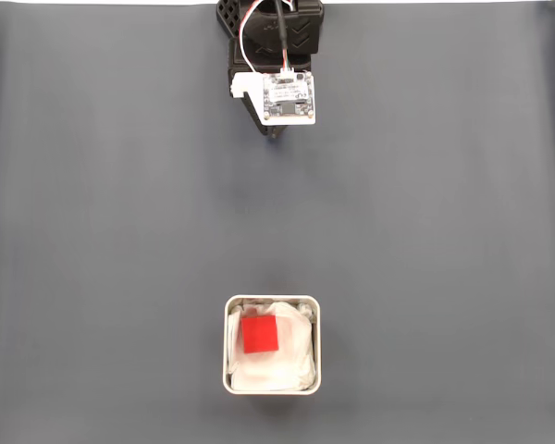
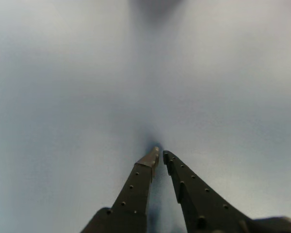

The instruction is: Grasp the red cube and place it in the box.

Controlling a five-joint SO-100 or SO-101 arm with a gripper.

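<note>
While the red cube (image 1: 258, 335) is lying inside the box (image 1: 316, 342) on the grey worktop (image 1: 92, 231), the empty pincer (image 2: 160, 156) is resting nearly closed, well apart

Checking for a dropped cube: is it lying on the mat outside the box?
No, the cube sits inside the box.

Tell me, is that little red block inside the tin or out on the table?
Inside. The fixed view shows the red cube on the white lining within the box rim.
</note>
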